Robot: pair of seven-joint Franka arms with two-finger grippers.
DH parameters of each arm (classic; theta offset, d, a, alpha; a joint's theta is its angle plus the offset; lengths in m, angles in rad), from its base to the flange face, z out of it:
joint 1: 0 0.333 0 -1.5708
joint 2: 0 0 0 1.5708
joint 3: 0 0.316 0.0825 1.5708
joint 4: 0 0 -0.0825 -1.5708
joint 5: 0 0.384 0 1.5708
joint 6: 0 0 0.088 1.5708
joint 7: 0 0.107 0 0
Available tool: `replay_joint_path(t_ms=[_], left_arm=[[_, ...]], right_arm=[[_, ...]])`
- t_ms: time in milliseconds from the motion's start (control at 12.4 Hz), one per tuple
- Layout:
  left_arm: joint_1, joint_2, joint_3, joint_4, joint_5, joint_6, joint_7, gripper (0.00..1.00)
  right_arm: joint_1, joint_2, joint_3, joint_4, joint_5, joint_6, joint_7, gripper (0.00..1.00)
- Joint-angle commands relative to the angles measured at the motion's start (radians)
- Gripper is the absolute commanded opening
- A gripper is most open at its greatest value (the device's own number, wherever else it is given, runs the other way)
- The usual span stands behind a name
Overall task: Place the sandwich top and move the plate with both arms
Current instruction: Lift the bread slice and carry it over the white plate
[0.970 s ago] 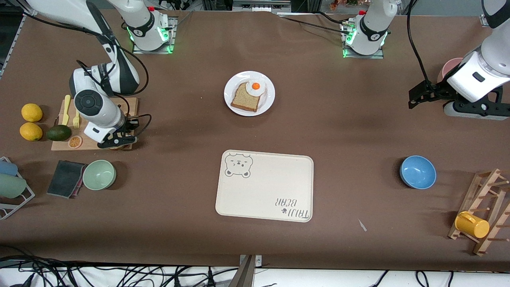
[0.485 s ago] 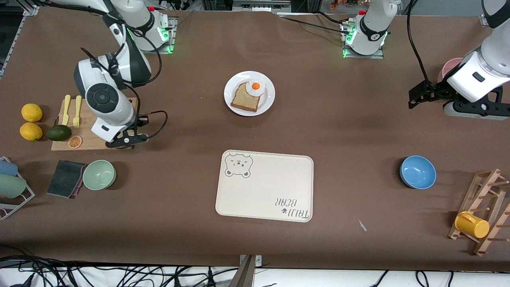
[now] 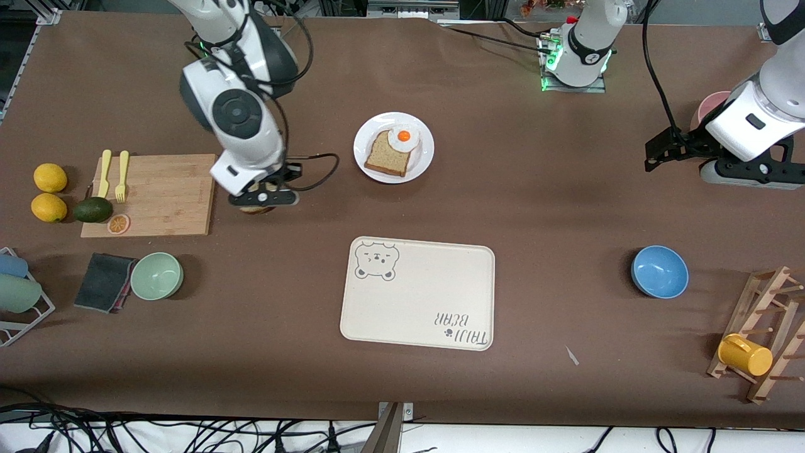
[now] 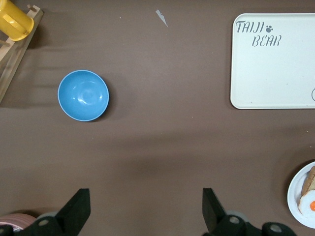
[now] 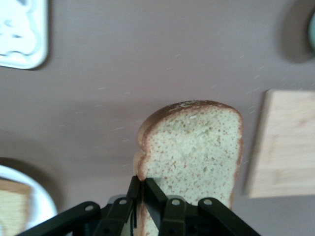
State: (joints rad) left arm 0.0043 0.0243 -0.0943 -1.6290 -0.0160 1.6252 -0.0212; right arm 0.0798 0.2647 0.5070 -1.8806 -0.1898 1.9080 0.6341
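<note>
Plate [image 3: 425, 165] is looking glossy white, glazed; tray [image 3: 415, 302] is showing a matt cream plastic finish. Cutting board [image 3: 165, 195] is reading as pale grained wood, table cover [image 3: 566, 207] as matt brown. Sandwich top [image 5: 197, 152] is showing porous crumb and smooth darker crust.

white plate [image 3: 425, 165], cream bear-print tray [image 3: 415, 314], blue bowl [image 3: 659, 271]
</note>
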Motion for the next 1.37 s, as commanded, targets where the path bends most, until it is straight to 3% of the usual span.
replay_joint_path(t_ms=[0, 323, 566, 1293], left_arm=[[0.000, 0.008, 0.004, 0.020, -0.013, -0.018, 0.010, 1.00], [0.000, 0.008, 0.004, 0.020, -0.013, -0.018, 0.009, 1.00], [0.000, 0.008, 0.005, 0.018, -0.013, -0.018, 0.009, 1.00], [0.000, 0.008, 0.005, 0.018, -0.013, -0.018, 0.009, 1.00]], right_arm=[[0.128, 0.073, 0.002, 0.089, 0.045, -0.026, 0.227, 0.00], [0.267, 0.186, 0.002, 0.187, 0.064, -0.007, 0.533, 0.00], [0.317, 0.247, 0.004, 0.201, 0.070, 0.069, 0.666, 0.00], [0.396, 0.320, 0.002, 0.195, 0.076, 0.135, 0.777, 0.00]])
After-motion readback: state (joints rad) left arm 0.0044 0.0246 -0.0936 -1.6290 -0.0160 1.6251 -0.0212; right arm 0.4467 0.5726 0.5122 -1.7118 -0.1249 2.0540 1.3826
